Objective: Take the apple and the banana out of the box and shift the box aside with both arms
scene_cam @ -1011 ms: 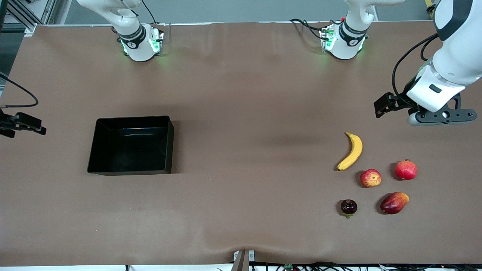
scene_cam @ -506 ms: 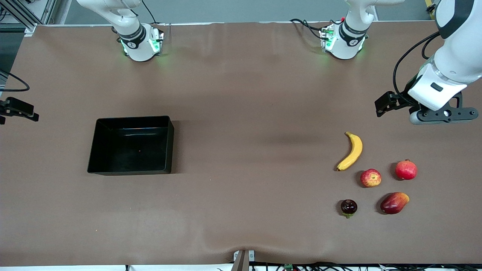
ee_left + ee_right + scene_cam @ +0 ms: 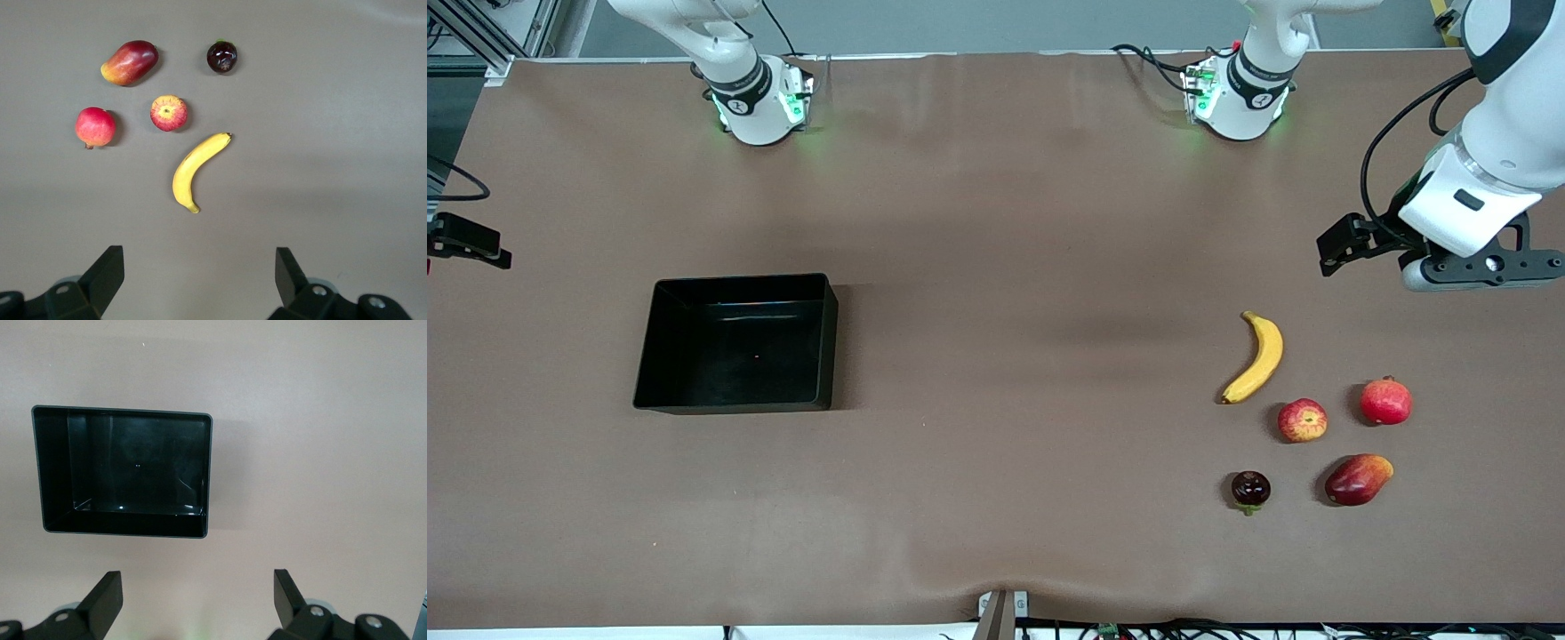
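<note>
Fruit cluster sits in the lower right of the front frame, toward my left arm's end of the table: the banana (image 3: 1258, 357) lies flat, the apple (image 3: 1303, 420) just beside its lower tip and a bit nearer the front camera, not touching it. A plain red crowned fruit (image 3: 1385, 401) sits beside the apple, farther toward that end of the table, and an oval red-orange mango (image 3: 1357, 479) and a small dark round fruit (image 3: 1251, 489) lie nearest the camera. My left gripper (image 3: 200, 283) hangs up at the right edge of the front frame over bare table, fingers spread wide with nothing between them; in its wrist view the banana sits mid-frame and the other four fruits fill the upper left. The box (image 3: 737, 342) is in the left half of the front frame, toward my right arm's end, upright with its open top up and well apart from all the fruit. My right gripper (image 3: 199, 600) is also spread wide and holding nothing, hanging in the air, with the box in the upper left of its wrist view. Only a bit of that arm pokes into the front frame at the left edge.
</note>
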Available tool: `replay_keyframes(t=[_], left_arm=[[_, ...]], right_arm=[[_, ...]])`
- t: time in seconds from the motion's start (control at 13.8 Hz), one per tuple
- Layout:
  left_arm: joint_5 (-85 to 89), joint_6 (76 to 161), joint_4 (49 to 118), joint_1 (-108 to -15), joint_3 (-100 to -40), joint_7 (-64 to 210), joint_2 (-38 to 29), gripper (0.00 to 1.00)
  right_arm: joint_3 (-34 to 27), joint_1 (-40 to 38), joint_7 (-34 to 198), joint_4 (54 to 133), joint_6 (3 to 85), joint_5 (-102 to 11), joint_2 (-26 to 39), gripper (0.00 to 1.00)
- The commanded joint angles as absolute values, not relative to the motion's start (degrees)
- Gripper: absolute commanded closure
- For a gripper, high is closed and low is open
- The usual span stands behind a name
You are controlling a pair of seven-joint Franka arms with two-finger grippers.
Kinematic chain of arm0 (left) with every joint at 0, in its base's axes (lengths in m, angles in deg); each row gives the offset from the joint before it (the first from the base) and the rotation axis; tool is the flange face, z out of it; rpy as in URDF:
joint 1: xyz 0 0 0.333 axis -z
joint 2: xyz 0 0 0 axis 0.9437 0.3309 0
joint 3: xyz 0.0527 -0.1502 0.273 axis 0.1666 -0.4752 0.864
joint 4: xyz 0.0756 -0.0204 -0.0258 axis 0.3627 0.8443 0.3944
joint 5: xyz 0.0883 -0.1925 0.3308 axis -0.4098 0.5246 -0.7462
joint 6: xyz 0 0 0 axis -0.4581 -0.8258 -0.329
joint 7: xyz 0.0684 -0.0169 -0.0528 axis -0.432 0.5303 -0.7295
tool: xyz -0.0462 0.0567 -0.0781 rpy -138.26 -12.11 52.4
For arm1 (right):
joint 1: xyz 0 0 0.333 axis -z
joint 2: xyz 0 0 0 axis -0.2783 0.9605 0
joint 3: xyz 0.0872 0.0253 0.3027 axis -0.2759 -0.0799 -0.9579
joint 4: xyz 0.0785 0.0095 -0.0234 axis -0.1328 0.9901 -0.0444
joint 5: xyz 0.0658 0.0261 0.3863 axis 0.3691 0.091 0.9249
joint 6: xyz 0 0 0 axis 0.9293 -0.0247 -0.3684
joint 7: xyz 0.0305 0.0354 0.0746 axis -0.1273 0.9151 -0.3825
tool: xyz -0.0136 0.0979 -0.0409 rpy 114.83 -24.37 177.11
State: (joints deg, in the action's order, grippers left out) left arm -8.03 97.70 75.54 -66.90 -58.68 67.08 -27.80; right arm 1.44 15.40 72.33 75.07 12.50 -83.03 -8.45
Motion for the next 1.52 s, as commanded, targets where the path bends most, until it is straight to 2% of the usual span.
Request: replay_keyframes(t=[0.0,0.36,1.44], left_arm=[[-7.33,96.63,75.18,-67.68,-58.6,67.51,-28.56,0.0],[-7.33,95.4,74.47,-67.95,-58.6,67.52,-28.56,0.0],[-7.68,92.94,72.81,-69.88,-58.51,67.34,-28.65,0.0]], right_arm=[[1.13,15.02,73.53,75.25,12.01,-83.67,-9.57,0.0],[1.31,14.84,73.88,75.42,9.03,-78.85,-9.49,0.0],[1.31,14.75,73.88,75.33,8.67,-78.66,-10.45,0.0]])
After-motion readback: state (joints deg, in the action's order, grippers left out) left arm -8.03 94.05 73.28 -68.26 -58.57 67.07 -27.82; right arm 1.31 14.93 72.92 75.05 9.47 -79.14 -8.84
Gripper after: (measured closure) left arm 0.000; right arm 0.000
